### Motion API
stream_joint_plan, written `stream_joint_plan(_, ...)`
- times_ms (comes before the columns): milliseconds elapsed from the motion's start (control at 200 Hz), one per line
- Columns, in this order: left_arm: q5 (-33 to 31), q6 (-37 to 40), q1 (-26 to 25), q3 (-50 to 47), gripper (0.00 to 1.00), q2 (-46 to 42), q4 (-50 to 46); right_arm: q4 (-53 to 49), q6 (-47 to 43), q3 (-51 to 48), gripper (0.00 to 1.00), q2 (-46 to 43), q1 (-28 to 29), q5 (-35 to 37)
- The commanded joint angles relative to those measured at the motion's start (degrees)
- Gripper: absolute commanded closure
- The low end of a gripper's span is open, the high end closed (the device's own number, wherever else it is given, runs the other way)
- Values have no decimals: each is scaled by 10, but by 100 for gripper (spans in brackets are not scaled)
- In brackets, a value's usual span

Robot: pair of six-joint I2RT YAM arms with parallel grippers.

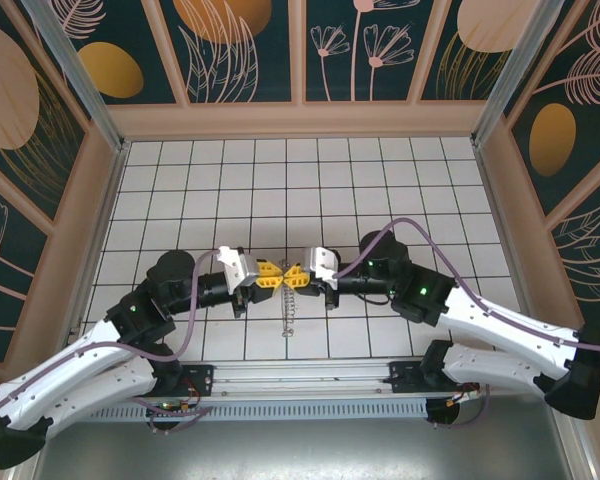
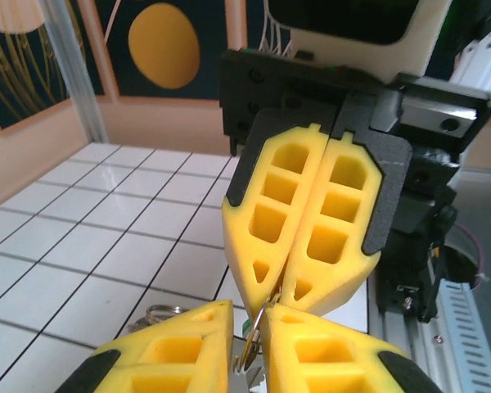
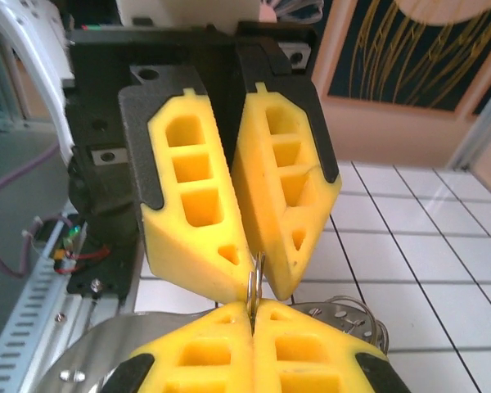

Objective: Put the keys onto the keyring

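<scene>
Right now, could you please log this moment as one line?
left gripper: letting go of keyring | right gripper: shut on keyring | pose: facing, tip to tip

Keyring (image 1: 289,300) between left end effector (image 1: 270,277) and right end effector (image 1: 302,277)
</scene>
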Motion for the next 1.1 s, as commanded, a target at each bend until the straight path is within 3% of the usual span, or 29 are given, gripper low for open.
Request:
stream_joint_plan(0, -1, 20, -4, 24, 82, 17, -51, -43, -31, 47, 100, 18, 10, 40)
stream_joint_plan(120, -2, 26, -4, 34, 85, 29, -70, -61, -37, 63, 100, 34, 12, 40)
stream_joint_plan(230, 2, 30, -4, 38, 100, 38, -79, -67, -45, 72, 100, 39, 16, 39)
stream_joint_plan(515, 48, -8, -4, -5, 100, -28, 35, -18, -25, 31, 100, 2, 17, 16)
stream_joint_plan(666, 86, -30, -4, -24, 100, -49, 96, 21, 2, -1, 88, -17, 17, -2)
stream_joint_plan(841, 111, -46, -4, -40, 100, -50, 134, 36, 10, -8, 87, -19, 17, -13)
stream_joint_plan(946, 116, -53, -4, -48, 100, -50, 153, 46, 12, -9, 87, -18, 17, -21)
stream_joint_plan(1046, 113, -55, -4, -53, 100, -48, 155, 52, 10, -9, 100, -17, 17, -23)
stream_joint_plan(1096, 105, -54, -4, -49, 100, -46, 143, 48, 8, -7, 100, -18, 17, -10)
